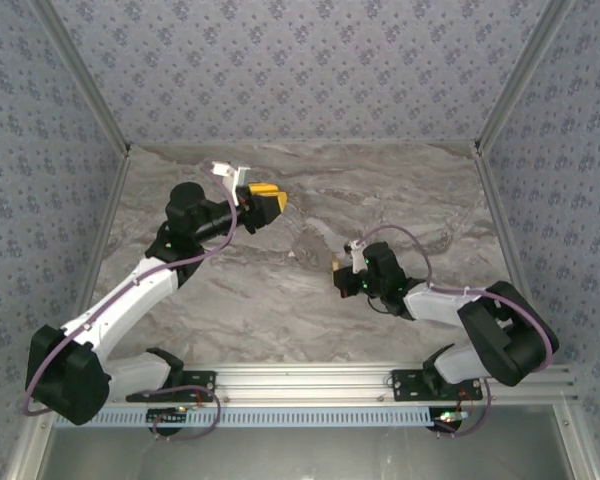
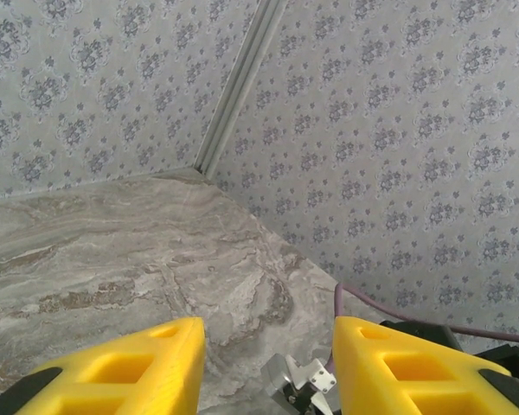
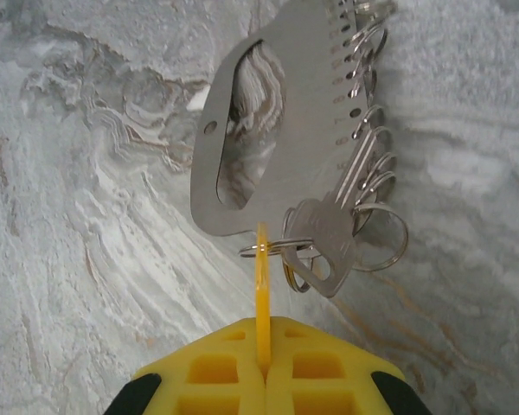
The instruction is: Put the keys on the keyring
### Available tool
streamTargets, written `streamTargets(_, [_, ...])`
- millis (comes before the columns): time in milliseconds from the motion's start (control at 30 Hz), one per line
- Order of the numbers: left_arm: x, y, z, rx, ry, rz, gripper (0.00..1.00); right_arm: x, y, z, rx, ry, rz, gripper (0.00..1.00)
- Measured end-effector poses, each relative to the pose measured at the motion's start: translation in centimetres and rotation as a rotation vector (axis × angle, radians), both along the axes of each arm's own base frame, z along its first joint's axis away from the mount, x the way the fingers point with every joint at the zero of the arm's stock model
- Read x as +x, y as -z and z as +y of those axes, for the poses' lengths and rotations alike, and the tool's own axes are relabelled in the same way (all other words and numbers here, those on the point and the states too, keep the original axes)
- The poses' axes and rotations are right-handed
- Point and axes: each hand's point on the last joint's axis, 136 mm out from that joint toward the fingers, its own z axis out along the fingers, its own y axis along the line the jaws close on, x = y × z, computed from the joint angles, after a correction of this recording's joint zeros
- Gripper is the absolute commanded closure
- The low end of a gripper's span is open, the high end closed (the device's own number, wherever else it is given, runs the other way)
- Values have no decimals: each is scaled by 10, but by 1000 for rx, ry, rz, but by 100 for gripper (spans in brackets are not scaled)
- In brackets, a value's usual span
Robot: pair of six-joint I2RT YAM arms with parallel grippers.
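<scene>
Enclosure: patterned walls (image 1: 300, 70) close the table (image 1: 260, 320) on the far side and both flanks, and a metal rail (image 1: 310, 380) runs along the near edge. The table is grey marbled and flat. It is bare to the left of the right gripper (image 3: 261, 333) and across the wide strip behind it toward the rail. A metal corner post (image 2: 233, 95) stands ahead of the left gripper (image 2: 268, 333), where two walls meet.

Left gripper: fingers apart, gap empty, nothing held; it sits ahead and left of the right gripper.

Keyring (image 3: 303, 112): a flat steel plate with an oval cut-out, lying on the table just ahead of the right gripper, between the two grippers. Split rings (image 3: 385, 238) hang along its right edge. A steel key (image 3: 324, 246) already sits on one near ring.

Right gripper: fingers closed on the key (image 3: 261, 259), seen edge-on as a thin yellow strip. Its tip reaches a ring at the plate's near edge.
</scene>
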Motion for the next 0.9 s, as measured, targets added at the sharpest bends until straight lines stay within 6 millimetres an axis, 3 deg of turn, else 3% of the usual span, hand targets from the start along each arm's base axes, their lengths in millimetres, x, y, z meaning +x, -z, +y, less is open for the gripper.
streamTargets(67, [0, 2, 0, 3, 0, 4, 54, -6, 4, -3, 3, 8, 13, 80])
streamTargets(133, [0, 4, 0, 5, -1, 6, 50, -13, 4, -7, 16, 22, 22, 51])
streamTargets(167, [0, 4, 0, 5, 0, 8, 48, -15, 2, -9, 21, 25, 20, 43])
streamTargets(200, [0, 5, 0, 6, -1, 8, 44, -18, -3, -11, 36, 33, 16, 34])
streamTargets(267, [2, 6, 1, 9, -11, 12, 38, -21, -20, -17, 65, 50, -8, 7])
streamTargets(300, [2, 7, 2, 12, -16, 14, 34, -21, -34, -20, 87, 65, -36, 0])
streamTargets(400, [3, 7, 6, 25, -46, 17, 6, -18, -80, -36, 136, 117, -134, 0])
streamTargets(433, [2, 8, 9, 32, -58, 16, 2, -16, -96, -44, 150, 143, -166, 0])
streamTargets(533, [-1, 4, 20, 44, -111, 4, 2, -7, -142, -74, 170, 247, -253, 0])
streamTargets(633, [-3, -1, 36, 58, -191, -19, 2, 1, -173, -102, 152, 352, -308, 0])
streamTargets(767, [-3, 2, 65, 105, -349, -71, 2, 17, -193, -133, 83, 486, -326, 0])
streamTargets(900, [-2, 19, 104, 204, -537, -151, 2, 43, -187, -167, -25, 637, -305, 0])
